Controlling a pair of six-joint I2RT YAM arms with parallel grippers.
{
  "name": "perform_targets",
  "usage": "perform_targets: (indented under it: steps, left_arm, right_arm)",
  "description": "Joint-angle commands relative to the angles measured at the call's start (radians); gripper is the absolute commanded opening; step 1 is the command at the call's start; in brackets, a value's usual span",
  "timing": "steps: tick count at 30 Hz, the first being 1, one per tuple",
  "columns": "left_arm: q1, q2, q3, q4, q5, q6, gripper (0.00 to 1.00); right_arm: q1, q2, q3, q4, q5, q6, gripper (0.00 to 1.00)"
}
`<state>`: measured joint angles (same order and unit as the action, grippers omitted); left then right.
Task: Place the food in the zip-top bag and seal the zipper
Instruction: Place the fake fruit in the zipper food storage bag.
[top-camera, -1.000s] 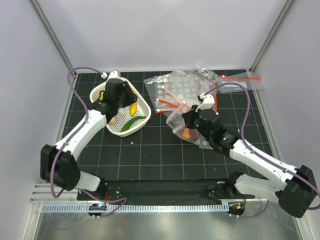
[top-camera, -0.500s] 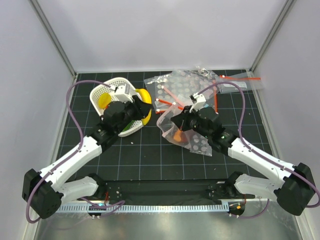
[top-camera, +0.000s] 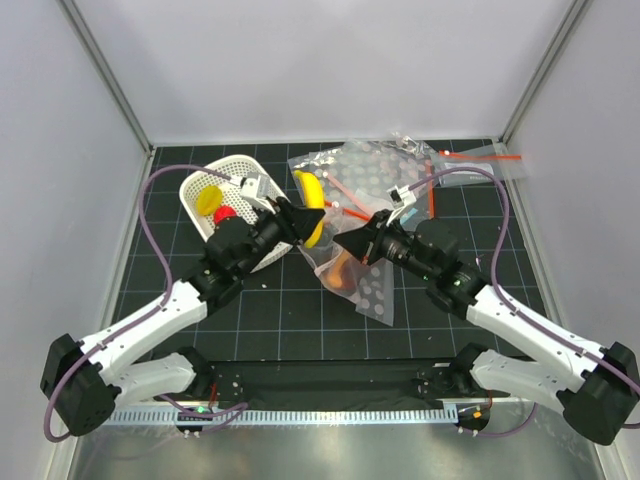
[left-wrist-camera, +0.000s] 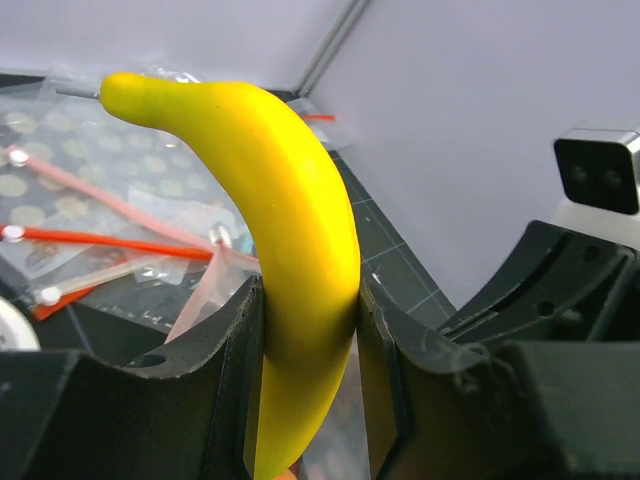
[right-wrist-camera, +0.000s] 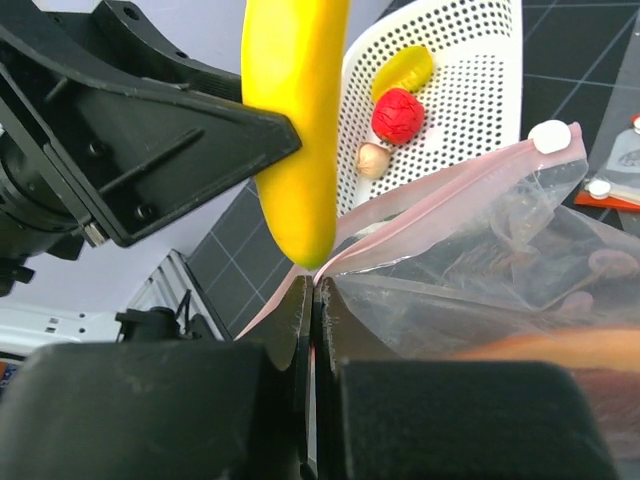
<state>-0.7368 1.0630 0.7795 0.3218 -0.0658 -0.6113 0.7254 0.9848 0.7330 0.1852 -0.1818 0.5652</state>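
Yellow banana (left-wrist-camera: 270, 160) stands clamped between the left pincer's (left-wrist-camera: 305, 310) jaws.

The banana (top-camera: 311, 193) is up in the air, roughly upright, its lower tip right over the mouth of the clear, crumpled zip-top bag (top-camera: 372, 290) — the pink zipper (right-wrist-camera: 440, 185) isn't sealed, and the orange-brown drumstick is inside. The yellow round piece (right-wrist-camera: 403, 68), red berry (right-wrist-camera: 398, 115) and beige egg (right-wrist-camera: 373, 159) sit together in the white basket (right-wrist-camera: 480, 100).
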Motion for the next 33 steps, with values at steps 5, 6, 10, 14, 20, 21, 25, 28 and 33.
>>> perform_targets:
  steps: [5,6,10,14,20,21,25,28,33]
  left_arm:
    - [-0.099,0.081,0.032,0.186,0.057,0.106,0.00]
    - [-0.113,0.087,0.038,0.186,0.060,0.119,0.00]
    - [-0.157,0.094,0.030,0.212,0.050,0.147,0.00]
    - [-0.162,0.109,0.021,0.238,0.061,0.084,0.00]
    - [-0.196,0.167,0.041,0.246,0.060,0.053,0.00]
    - [-0.197,0.175,0.043,0.247,0.063,0.042,0.00]
    - [-0.202,0.193,0.061,0.247,0.139,0.057,0.00]
    - [-0.210,0.198,0.066,0.252,0.193,0.094,0.00]
    - [-0.243,0.212,0.064,0.293,0.242,0.157,0.11]
  right_arm:
    - [0.005,-0.072,-0.027,0.126,-0.030,0.051,0.01]
    - [0.005,-0.086,-0.041,0.131,-0.001,0.053,0.01]
    - [0.005,-0.164,-0.089,0.145,0.097,0.061,0.01]
    - [0.005,-0.262,-0.152,0.197,0.174,0.079,0.01]
    - [0.005,-0.325,-0.210,0.263,0.243,0.098,0.01]
    - [0.005,-0.346,-0.213,0.258,0.252,0.099,0.01]
    - [0.005,-0.397,-0.215,0.209,0.326,0.081,0.01]
    - [0.005,-0.422,-0.215,0.185,0.352,0.068,0.01]
    - [0.005,-0.440,-0.218,0.172,0.361,0.067,0.01]
